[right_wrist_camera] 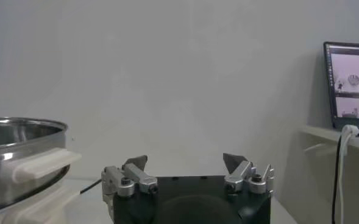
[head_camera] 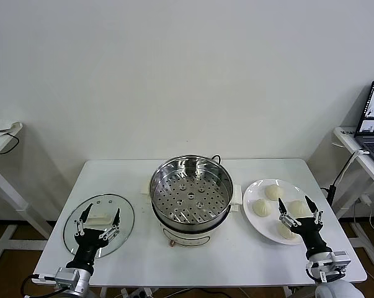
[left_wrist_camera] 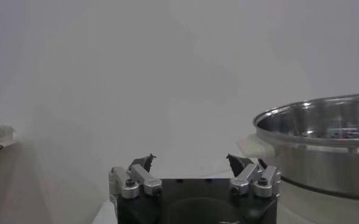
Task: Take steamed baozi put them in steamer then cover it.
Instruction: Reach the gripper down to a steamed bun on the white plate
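- The large round stainless-steel steamer (head_camera: 190, 197) with its perforated tray sits uncovered at the middle of the white table (head_camera: 236, 261).
- 4 cream-white steamed baozi (head_camera: 262, 207) lie on a flat white plate (head_camera: 255, 187) near the table's right edge.
- The clear glass cover (head_camera: 126, 214) with a white handle lies near the left edge.
- The left gripper (head_camera: 97, 218) hovers over the cover, jaws wide apart, holding nothing.
- The right gripper (head_camera: 296, 210) hovers over the plate, jaws wide apart, holding nothing.

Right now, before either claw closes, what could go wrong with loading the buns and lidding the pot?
1. The four cream-white round buns sit packed on the flat white plate; the open right claw hovering over them may squash or nudge a neighbour.
2. The open left claw hovers over the clear glass lid near the table's front left; a poor grip on its white handle could slide it off.
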Robot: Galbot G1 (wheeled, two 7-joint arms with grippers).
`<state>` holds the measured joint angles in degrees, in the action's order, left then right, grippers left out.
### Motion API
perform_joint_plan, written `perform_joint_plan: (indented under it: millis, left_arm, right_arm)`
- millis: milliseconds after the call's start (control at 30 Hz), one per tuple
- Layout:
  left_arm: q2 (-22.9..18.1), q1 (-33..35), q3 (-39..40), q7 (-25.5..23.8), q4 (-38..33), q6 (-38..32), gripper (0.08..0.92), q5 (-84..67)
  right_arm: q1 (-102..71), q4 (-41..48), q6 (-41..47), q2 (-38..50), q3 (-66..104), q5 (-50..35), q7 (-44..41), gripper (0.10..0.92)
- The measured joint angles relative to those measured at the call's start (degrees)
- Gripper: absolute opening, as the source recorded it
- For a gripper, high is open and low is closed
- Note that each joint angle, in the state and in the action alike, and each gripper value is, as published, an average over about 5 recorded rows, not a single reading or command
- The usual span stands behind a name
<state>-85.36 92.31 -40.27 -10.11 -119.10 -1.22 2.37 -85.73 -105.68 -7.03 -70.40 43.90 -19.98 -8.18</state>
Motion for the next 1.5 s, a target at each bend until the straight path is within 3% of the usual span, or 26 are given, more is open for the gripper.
perform_joint_plan:
  millis: [467,900,1200,1500]
  left_arm:
    - [0.52,-0.59,0.17,-0.27,0.20,-0.27,0.823,-0.03]
    - [1.19,-1.77,-0.05,-0.76,1.07,-0.53,0.823,-1.04]
    - [1.06,-2.14,0.15,-0.79,0.74,-0.46,0.823,-1.59]
    - [0.46,-2.41,0.00,-0.46,0.35,-0.02,0.823,-1.71]
  right_arm:
    - [3.46,2.60,2.13,3.69,-0.17,3.26,0.97,0.823]
    - [11.96,8.33,6.80,18.94,-4.73,15.42,-1.49,0.823]
    - [26.59,17.00,8.71,31.63,-18.03,21.38,-11.71,0.823]
    - [50.01,28.76,8.73,36.15,-40.63,25.15,-28.04,0.823]
